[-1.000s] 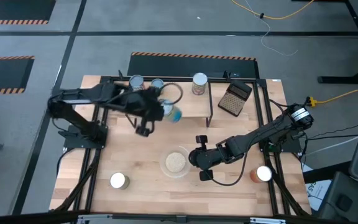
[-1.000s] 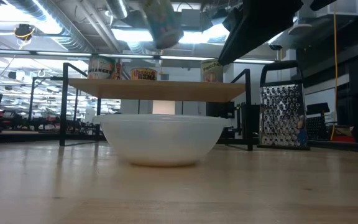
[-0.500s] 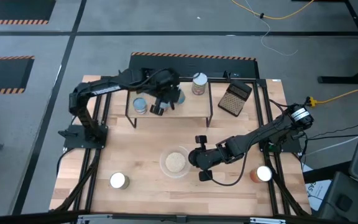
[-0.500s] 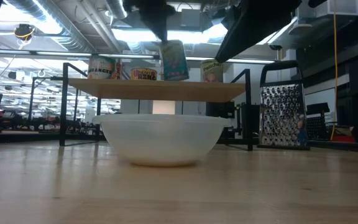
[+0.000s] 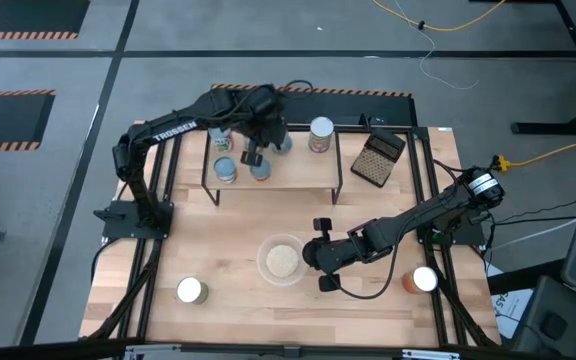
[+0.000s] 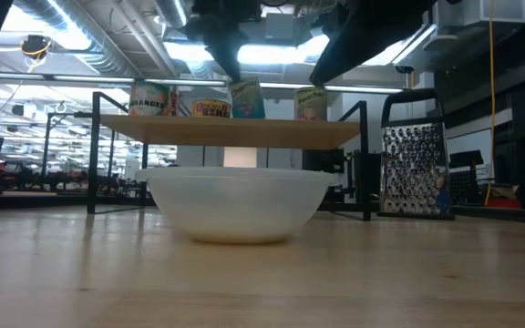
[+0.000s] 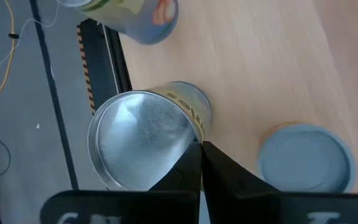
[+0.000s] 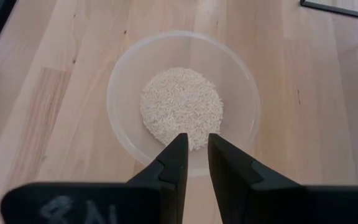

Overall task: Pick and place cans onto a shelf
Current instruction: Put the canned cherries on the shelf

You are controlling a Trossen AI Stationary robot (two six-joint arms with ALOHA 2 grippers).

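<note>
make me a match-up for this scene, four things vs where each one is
Things:
1. bowl
2. grater
3. left gripper
4. right gripper

Places:
A. over the shelf, among cans
B. just right of the bowl
C. table centre, near the front
D. right of the shelf

Pairs: 1-C, 2-D, 3-A, 4-B

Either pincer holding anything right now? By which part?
Left pincer pinches the can by its top rim, over the shelf. Right pincer, above the bowl, holds nothing.
</note>
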